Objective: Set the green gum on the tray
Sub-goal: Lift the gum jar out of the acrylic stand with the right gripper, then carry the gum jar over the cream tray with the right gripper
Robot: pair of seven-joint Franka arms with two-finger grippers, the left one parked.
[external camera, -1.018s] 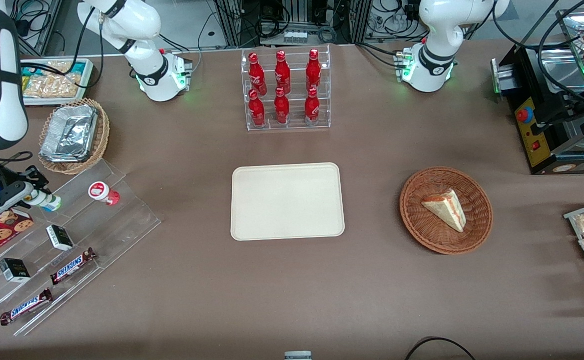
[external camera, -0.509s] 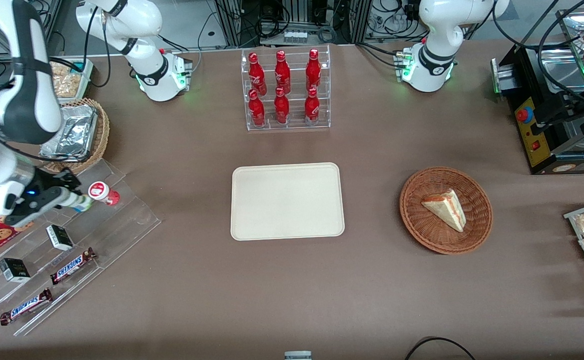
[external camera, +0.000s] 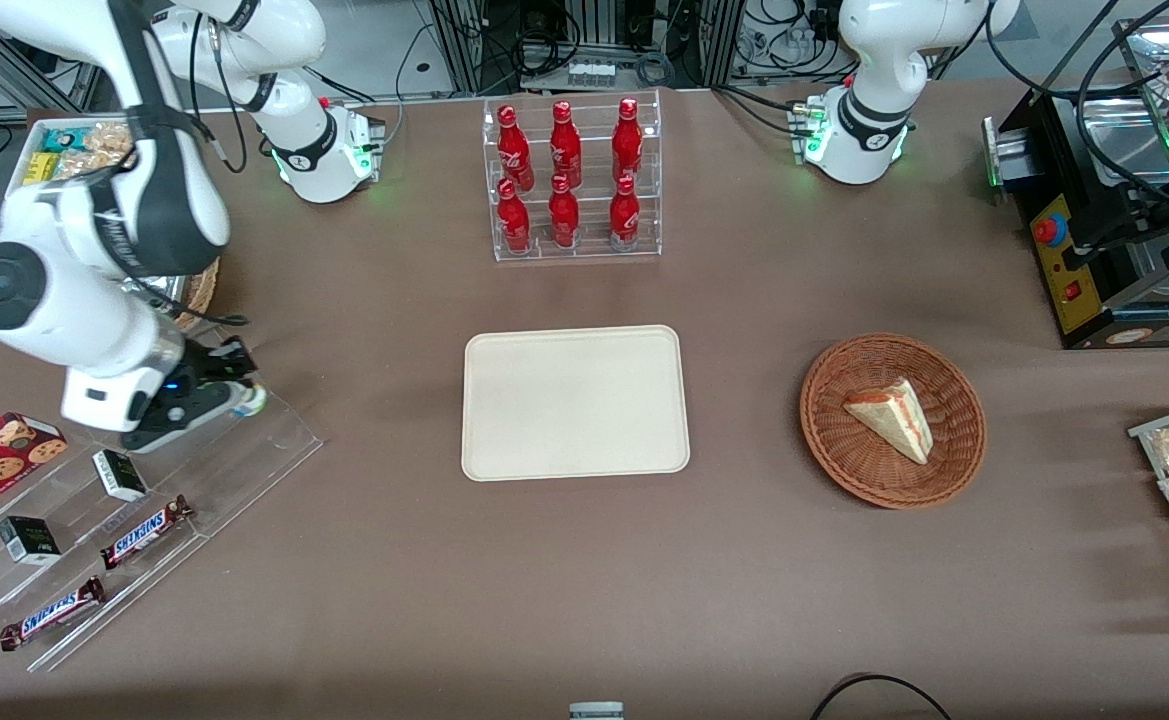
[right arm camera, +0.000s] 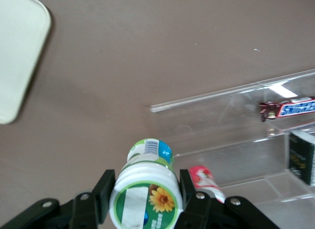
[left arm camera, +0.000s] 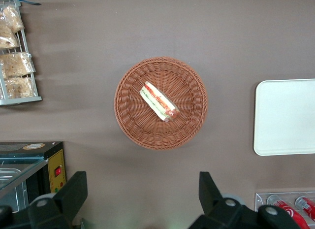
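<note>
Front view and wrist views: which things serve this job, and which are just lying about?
Job:
green gum, clamped in the end effector above the clear stepped rack
tray

Lying about:
red gum
Snickers bars
cola bottles
basket with sandwich
</note>
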